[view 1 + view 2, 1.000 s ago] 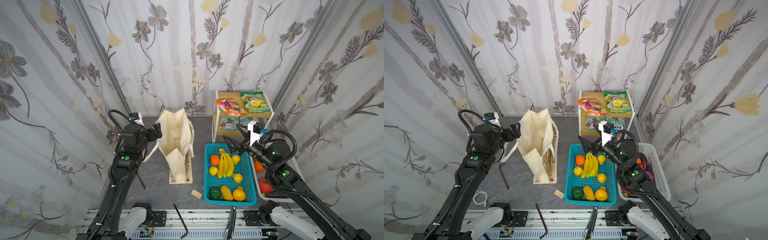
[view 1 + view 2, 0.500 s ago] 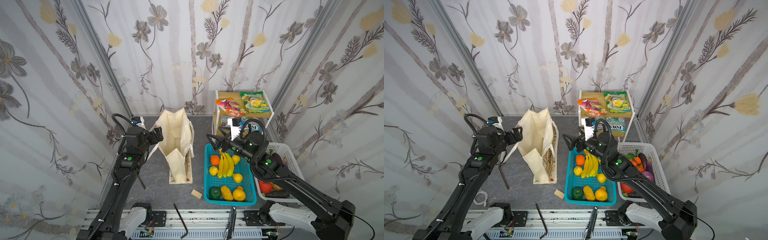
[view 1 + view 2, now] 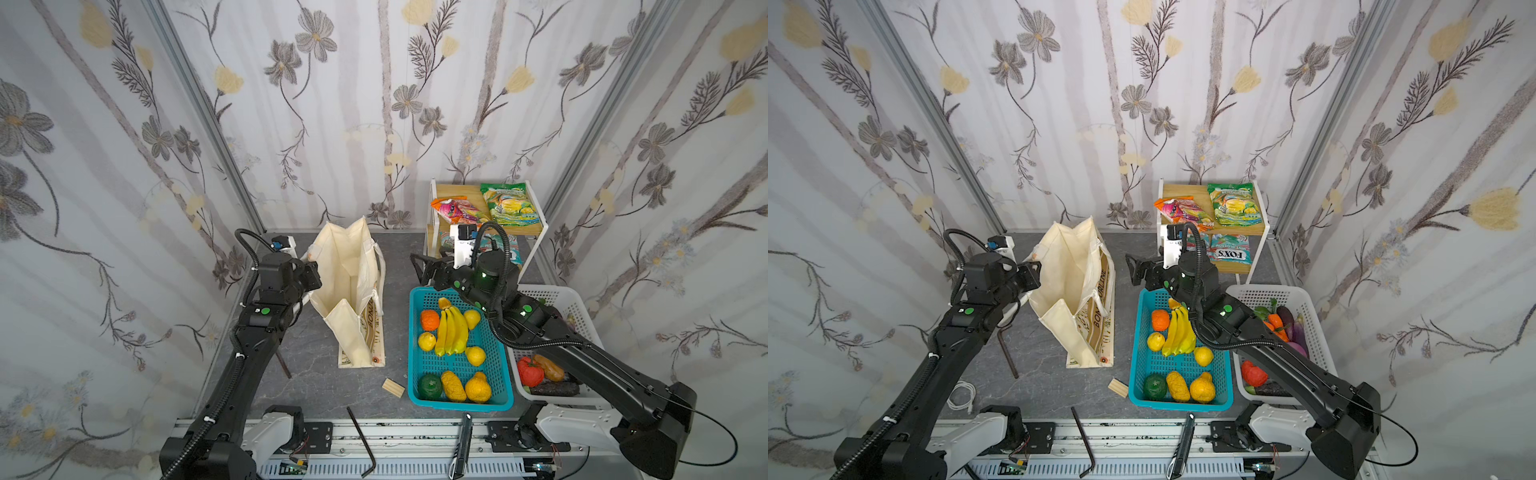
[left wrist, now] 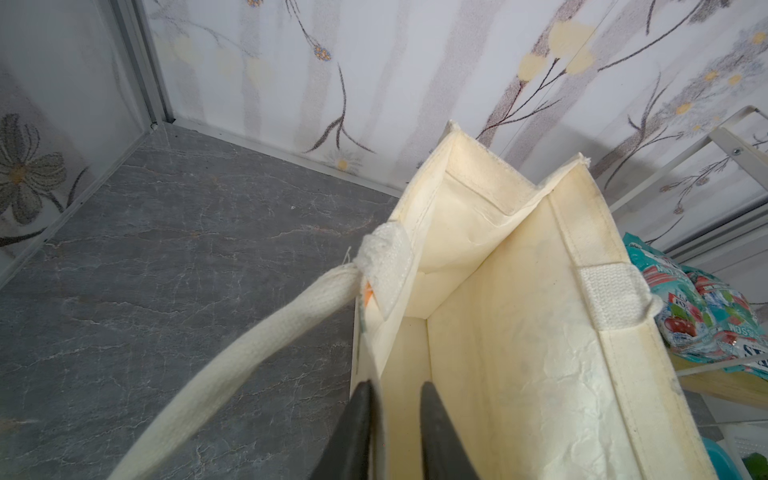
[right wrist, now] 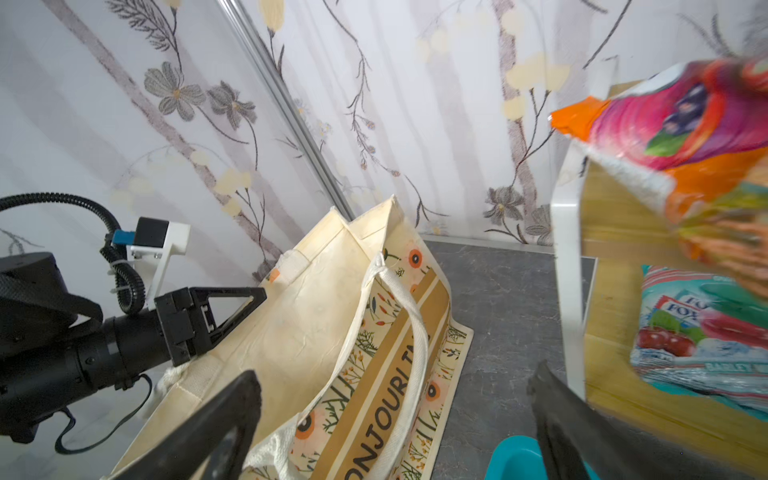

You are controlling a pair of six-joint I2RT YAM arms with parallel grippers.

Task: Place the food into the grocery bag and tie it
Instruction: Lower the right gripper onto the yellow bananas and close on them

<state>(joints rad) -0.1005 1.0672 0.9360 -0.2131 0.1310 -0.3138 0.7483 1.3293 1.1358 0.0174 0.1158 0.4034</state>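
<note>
Grocery bag (image 3: 353, 266) stood open on the grey tabletop (image 3: 316, 386), beside the teal basket (image 3: 412, 345) w/ fruit. Cream canvas, floral print, tan band, white rope handles (image 5: 409, 332). Prob. light & floppy, walls sag; best taken at rim or handles. Left gripper (image 4: 394, 388) pinched its side wall at the rim. Right gripper (image 3: 423, 272): fingers spread wide, empty, above basket's far end.

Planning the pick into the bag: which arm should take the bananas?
Right. The right hand is open and empty by the far end of the teal basket, near the banana bunch. The left hand is shut on the rim of the grocery bag, holding it open.
</note>
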